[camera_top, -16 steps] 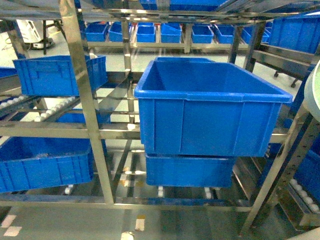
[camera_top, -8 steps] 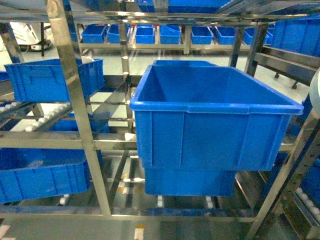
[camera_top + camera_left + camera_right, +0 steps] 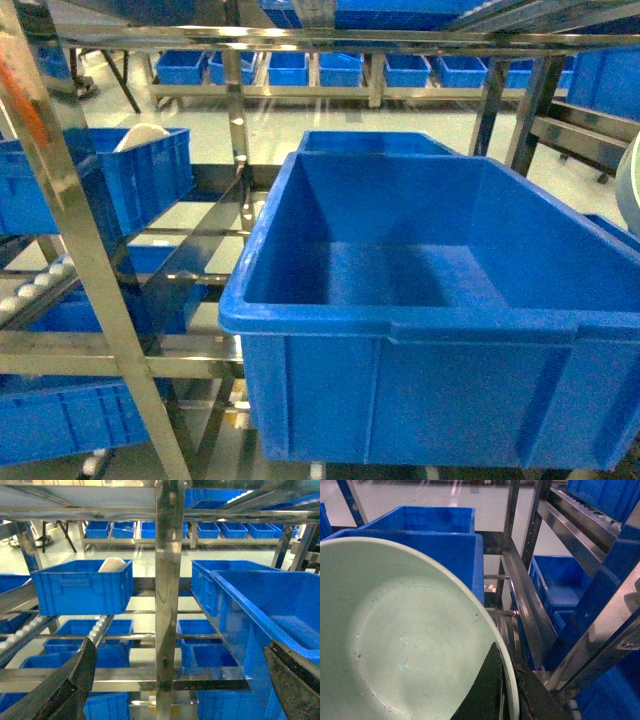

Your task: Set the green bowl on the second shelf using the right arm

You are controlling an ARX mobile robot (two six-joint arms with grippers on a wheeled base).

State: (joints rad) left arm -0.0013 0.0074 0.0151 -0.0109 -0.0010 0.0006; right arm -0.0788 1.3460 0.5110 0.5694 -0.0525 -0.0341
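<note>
Green bowl [image 3: 405,640] clamped by rim in right gripper [image 3: 502,700], beside large blue crate [image 3: 420,330].

Left gripper [image 3: 175,680]: fingers [image 3: 65,690] spread wide at lower corners of left wrist view, steel post [image 3: 167,595] between, nothing held. Large blue crate centre of head view on second shelf [image 3: 60,350], interior bare, rim unobstructed. Bowl fills lower left of right wrist view, one finger inside the rim and one outside; pale sliver at right edge of head view. Steel rails [image 3: 530,590] just right of bowl.

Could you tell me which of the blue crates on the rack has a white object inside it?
It is the smaller blue crate at the left of the head view; a white object shows above its rim, while the large front crate is empty.
</note>
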